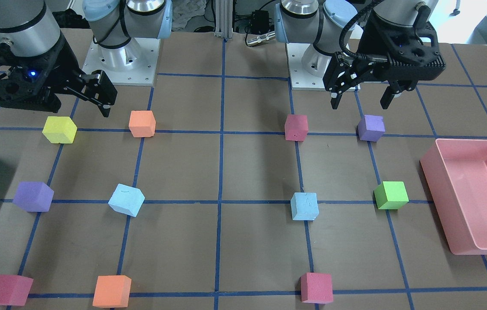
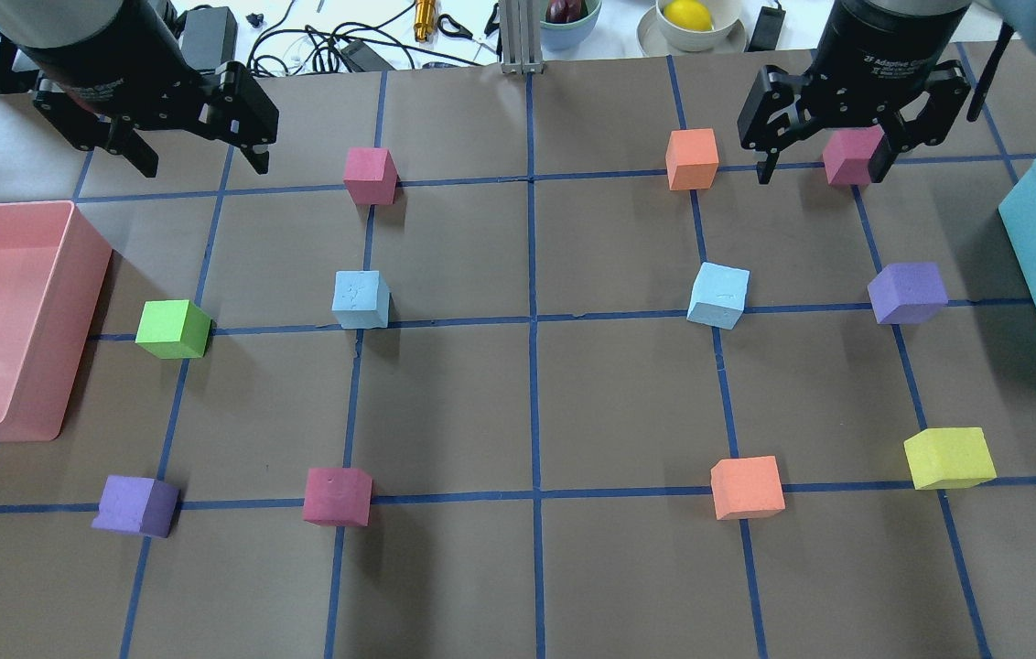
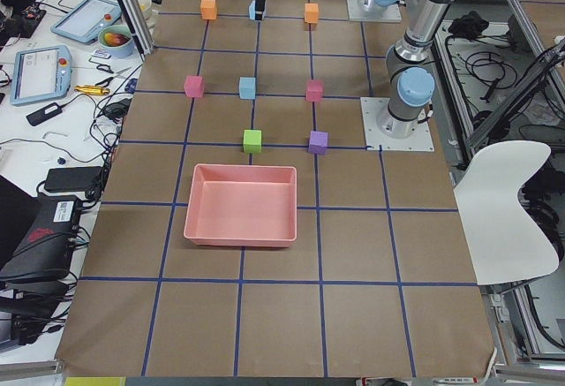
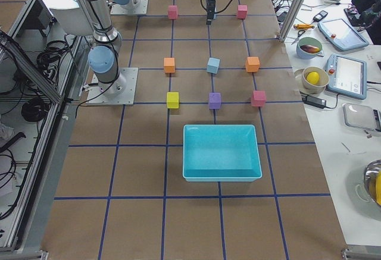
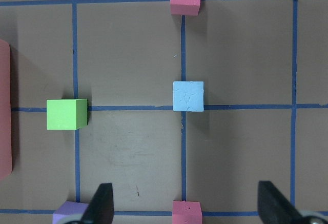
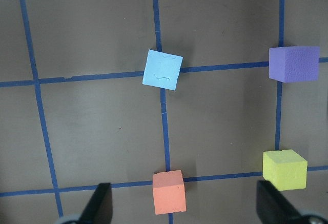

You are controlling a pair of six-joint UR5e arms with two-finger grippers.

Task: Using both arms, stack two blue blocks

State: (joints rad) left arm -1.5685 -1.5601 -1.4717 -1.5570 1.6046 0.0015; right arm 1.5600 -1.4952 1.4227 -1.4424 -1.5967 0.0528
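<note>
1. Left blue block point(image 2: 361, 300): sits flat on the counter point(image 2: 628, 403) over a tape crossing. It is left of the centre tape line point(image 2: 534, 412), roughly midway between the robot-side edge and the operators' edge, with its faces square to the grid.
2. Right blue block point(image 2: 718, 295): same row, right of the centre line, turned askew on the tape. It is well apart from the first, and both rest directly on the counter.
3. Left hand point(image 2: 205, 170): raised above the counter, fingers spread wide, gripping nothing.
4. Right hand point(image 2: 820, 169): also raised, fingers equally wide apart, gripping nothing.
5. Green cube point(image 2: 173, 329): between the left blue block and the pink bin point(image 2: 79, 320) at the counter's left end.
6. Purple cube point(image 2: 908, 293): between the right blue block and the teal bin point(image 2: 1030, 275) at the right end.
</note>
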